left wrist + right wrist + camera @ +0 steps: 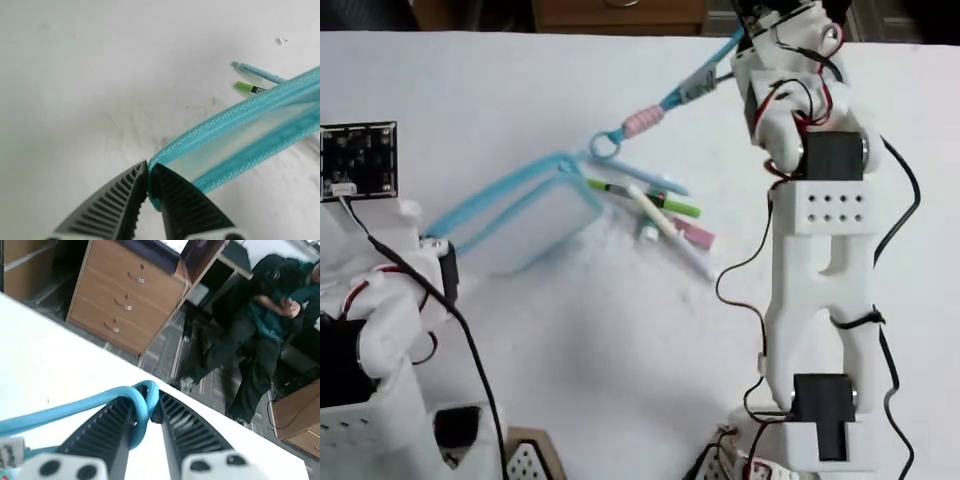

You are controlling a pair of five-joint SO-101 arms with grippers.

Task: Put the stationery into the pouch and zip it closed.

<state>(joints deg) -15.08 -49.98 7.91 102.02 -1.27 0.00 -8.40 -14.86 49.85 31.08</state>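
At the left side of the white tabletop (570, 350), about midway between the near and far edges, the left tool (148, 172) is pressed together on the end corner of the pouch (535, 225), pinching the blue zip tape between its ribbed jaws. From that grip the pouch, clear-sided with blue edging, stretches diagonally toward the middle of the tabletop. Its two zip tapes run side by side with a gap between them, so the mouth seems to be unzipped, though the far end is hard to judge.

Just beyond the pouch's far end, around the middle of the tabletop, the pens (660, 212) lie in a loose crossed heap outside the pouch, among them a green one, a blue one and a pink-capped one.

A ring (605, 147) sits at the pouch's far end. From it a blue strap (695, 88) with a pink binding (642, 122) runs taut toward the far edge. There the right tool (147, 402) pinches the strap's looped end between its jaws, held above the tabletop near the far right corner.
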